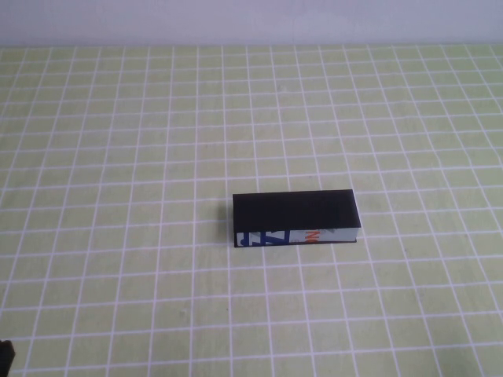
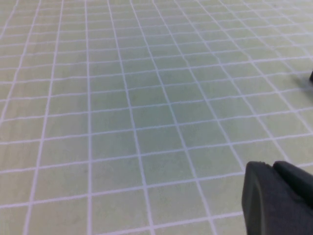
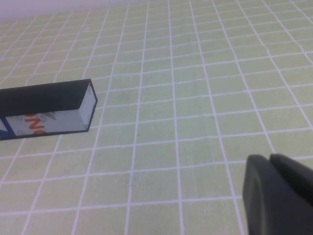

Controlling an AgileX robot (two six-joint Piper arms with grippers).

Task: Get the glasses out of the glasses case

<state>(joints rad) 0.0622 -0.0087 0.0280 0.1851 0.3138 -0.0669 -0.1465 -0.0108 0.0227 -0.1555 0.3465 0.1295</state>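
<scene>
Table: green grid mat, seen across the whole high view. Glasses case: lies closed just right of frame centre, black lid up, printed white side toward the lower edge. Judged light, rigid, smooth; best held by its long sides while the flap edge is lifted. Glasses: hidden inside, judged fragile. Left gripper and right gripper: only dark tips at lower right of the wrist views; both shut, empty.

Light falls soft and even on my bench; the left wrist view is dimmer and greyer. The glasses case throws a faint shadow at its left end. My left gripper and right gripper sit dark and blurred at the lower right of their wrist views.
</scene>
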